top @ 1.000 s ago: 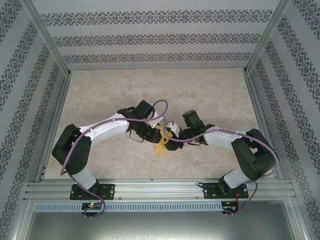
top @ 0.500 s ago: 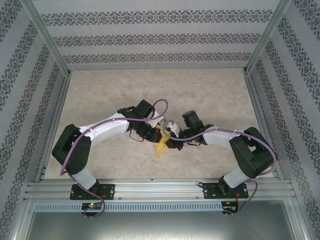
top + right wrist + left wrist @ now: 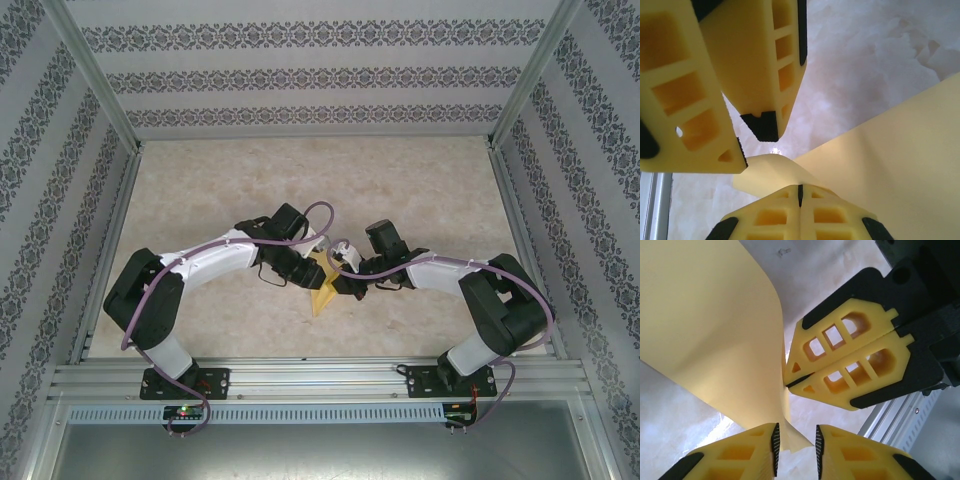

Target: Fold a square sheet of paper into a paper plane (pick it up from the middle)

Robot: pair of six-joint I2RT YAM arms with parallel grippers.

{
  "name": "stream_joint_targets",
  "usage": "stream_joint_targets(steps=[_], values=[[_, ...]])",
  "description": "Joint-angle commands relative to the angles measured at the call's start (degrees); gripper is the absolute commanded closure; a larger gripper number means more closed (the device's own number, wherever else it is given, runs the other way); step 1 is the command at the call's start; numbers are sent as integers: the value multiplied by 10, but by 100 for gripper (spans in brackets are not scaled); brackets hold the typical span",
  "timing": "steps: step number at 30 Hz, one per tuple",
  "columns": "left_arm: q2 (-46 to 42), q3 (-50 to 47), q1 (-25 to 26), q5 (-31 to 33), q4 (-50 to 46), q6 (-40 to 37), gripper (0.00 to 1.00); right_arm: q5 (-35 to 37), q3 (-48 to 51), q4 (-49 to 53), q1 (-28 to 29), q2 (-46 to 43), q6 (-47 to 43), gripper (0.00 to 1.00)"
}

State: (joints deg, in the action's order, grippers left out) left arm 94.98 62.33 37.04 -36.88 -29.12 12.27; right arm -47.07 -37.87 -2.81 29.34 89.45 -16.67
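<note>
The yellow sheet of paper point(image 3: 323, 291), folded into a narrow pointed triangle like a paper plane, hangs between the two grippers just above the table, point toward the near edge. My right gripper point(image 3: 337, 276) is shut on a curled edge of the paper point(image 3: 790, 172); its jaws point(image 3: 800, 189) meet with no gap. In the left wrist view the right gripper point(image 3: 788, 382) pinches the paper point(image 3: 710, 330). My left gripper point(image 3: 795, 440) stands open, a loose tip of the paper lying between its fingers. The left gripper point(image 3: 752, 142) sits right at the paper.
The marble-patterned table point(image 3: 300, 180) lies below. An aluminium rail point(image 3: 320, 375) runs along the near edge, and patterned walls point(image 3: 300, 75) with metal posts close in the back and sides.
The left gripper has opened and let go of the paper. The right gripper has shut on the paper's edge. Both arms have stayed nearly in place.
</note>
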Motion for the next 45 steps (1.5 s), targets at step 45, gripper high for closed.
stream_joint_targets(steps=[45], values=[[-13,-58,33,49,89,58,91,-17,-11,-8,-13,17,12,100]])
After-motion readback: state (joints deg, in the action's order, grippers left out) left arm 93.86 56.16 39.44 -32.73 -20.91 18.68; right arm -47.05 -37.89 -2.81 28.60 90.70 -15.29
